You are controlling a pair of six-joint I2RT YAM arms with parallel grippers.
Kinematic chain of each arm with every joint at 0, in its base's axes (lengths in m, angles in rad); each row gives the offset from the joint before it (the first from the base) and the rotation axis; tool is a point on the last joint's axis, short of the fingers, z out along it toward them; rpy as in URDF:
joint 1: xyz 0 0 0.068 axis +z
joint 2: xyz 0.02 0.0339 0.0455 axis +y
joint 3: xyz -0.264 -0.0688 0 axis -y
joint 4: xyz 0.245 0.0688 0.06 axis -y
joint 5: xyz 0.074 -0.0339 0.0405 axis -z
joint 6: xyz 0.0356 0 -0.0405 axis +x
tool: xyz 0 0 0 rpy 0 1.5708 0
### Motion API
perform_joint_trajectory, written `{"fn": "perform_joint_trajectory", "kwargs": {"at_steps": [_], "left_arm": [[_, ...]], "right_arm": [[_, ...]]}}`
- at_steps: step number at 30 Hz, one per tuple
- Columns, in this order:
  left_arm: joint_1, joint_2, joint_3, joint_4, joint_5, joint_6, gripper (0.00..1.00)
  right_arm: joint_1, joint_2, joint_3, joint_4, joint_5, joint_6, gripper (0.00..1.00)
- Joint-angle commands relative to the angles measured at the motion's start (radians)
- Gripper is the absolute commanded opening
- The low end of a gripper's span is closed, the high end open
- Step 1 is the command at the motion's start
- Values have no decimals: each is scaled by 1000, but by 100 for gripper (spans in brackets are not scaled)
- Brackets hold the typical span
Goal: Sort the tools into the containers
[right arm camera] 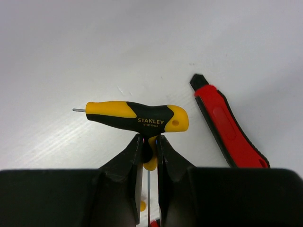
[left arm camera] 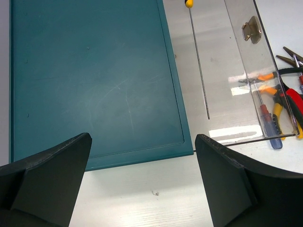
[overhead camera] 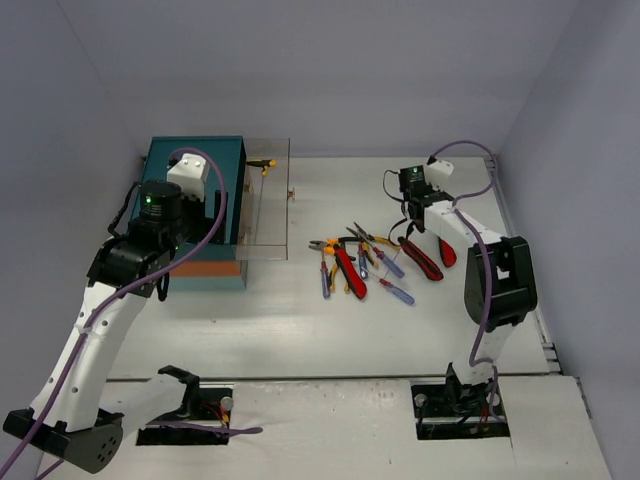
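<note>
Right hand (right arm camera: 149, 143) grips T-handle driver (right arm camera: 137, 118); handle beyond fingertips.

Left arm (overhead camera: 100, 310) reaching forward, elbow bent, left tool (left arm camera: 143, 137) pointing down, dark fingers (left arm camera: 52, 165) spread wide apart, right arm (overhead camera: 487, 270) folded at the elbow, right tool (right arm camera: 149, 140) pointing down, fingers pinched narrow on a T-handle key (right arm camera: 137, 118)

Matt, faintly scuffed teal chest (left arm camera: 94, 71); clear glossy plastic drawer (left arm camera: 252, 82); smooth yellow-and-black plastic T-handle (right arm camera: 137, 118)
</note>
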Motion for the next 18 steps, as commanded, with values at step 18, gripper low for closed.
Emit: {"fn": "perform_joint_trajectory", "kwargs": {"at_steps": [18], "left_arm": [[-4, -50, 30, 50, -33, 25, 89]], "right_arm": [[81, -142, 334, 48, -121, -182, 0]]}}
